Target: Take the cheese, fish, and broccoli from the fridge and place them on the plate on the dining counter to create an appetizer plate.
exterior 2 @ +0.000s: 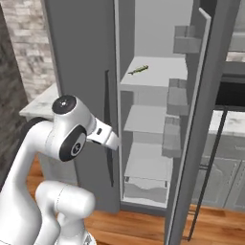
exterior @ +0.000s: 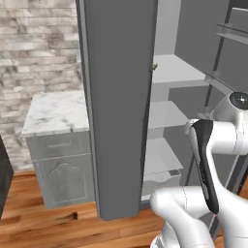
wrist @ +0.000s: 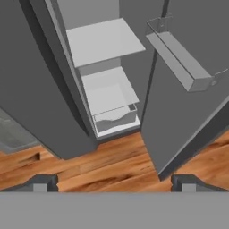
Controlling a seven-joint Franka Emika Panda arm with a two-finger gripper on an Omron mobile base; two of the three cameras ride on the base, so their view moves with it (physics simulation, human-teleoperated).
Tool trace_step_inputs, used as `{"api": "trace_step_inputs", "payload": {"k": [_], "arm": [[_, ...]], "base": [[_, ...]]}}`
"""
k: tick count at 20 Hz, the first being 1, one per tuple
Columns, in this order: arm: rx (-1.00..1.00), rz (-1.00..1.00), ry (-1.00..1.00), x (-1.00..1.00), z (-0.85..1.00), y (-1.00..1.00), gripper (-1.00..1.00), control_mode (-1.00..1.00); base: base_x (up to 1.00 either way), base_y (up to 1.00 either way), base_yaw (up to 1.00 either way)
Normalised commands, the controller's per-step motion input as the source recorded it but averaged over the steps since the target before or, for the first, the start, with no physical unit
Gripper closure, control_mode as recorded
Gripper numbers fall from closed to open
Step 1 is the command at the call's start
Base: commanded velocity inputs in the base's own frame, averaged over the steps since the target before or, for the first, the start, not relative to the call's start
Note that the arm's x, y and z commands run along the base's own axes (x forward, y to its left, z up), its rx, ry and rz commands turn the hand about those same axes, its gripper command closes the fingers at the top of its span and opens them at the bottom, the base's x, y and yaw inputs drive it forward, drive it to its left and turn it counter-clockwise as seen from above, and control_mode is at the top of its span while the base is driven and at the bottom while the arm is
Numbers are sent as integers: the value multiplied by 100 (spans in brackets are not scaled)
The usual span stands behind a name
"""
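Home kitchen, open fridge [exterior 2: 148, 119] with pale shelves, marble-topped cabinet [exterior: 58, 145], brick wall [exterior: 38, 48], wood floor [wrist: 103, 165]

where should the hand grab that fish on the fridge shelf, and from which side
Grip the fish across its slender middle, reaching in through the open front of the fridge and coming down from above. It lies flat and alone on a shelf, long and thin, so its narrow width suits the open hand.

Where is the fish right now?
The fish lies on an upper shelf inside the open fridge, near the shelf's left front edge in the right base view, with nothing beside it.
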Motion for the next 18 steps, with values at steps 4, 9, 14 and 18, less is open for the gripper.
{"api": "trace_step_inputs", "payload": {"k": [4,9,14,18], "arm": [[0,0,0,0,0,0,-100,100],[0,0,0,0,0,0,-100,100],[0,0,0,0,0,0,-100,100],[0,0,0,0,0,0,-100,100]], "base": [[35,-48,2],[45,-31,1],[71,0,1],[57,-18,1]]}}
